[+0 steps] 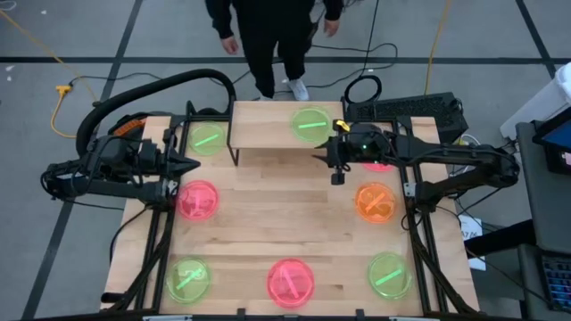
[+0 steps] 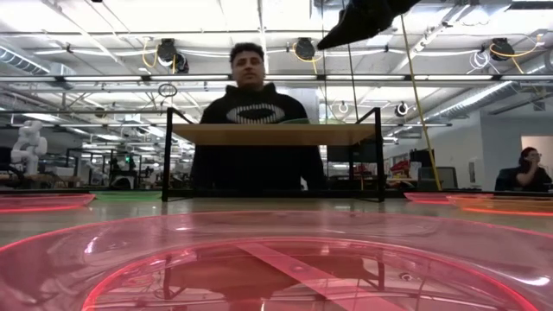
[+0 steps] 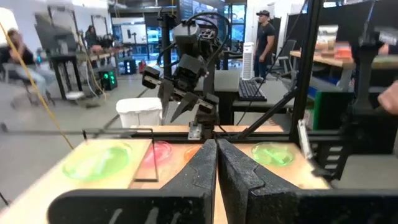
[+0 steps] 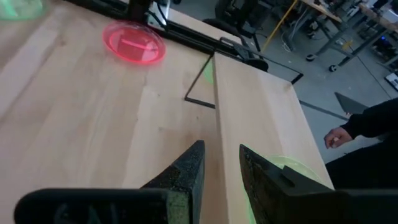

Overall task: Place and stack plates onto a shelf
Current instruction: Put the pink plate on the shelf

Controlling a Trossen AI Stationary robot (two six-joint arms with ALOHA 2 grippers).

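Seven plates are lying on the table [image 1: 268, 223]: nearest, a green [image 1: 188, 279], pink [image 1: 291, 282] and green [image 1: 389, 273]; then pink [image 1: 198, 200], orange [image 1: 375, 201], a half-hidden pink [image 1: 378, 164] and green [image 1: 206, 139]. An eighth, green plate [image 1: 310, 124] is sitting on the shelf [image 1: 268, 134]. The right gripper [image 1: 323, 158], fingers slightly parted and empty, is hovering at the shelf's edge; the left gripper [image 1: 194, 164], closed and empty, is waiting at the table's left.

Four green plates [image 1: 207, 139], three pink plates [image 1: 198, 200], one orange plate [image 1: 375, 201], one shelf [image 1: 268, 125], one person [image 1: 268, 36].

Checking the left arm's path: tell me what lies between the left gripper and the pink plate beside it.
Nothing: in the high view only bare tabletop separates the left gripper, fingers together, from the pink plate.
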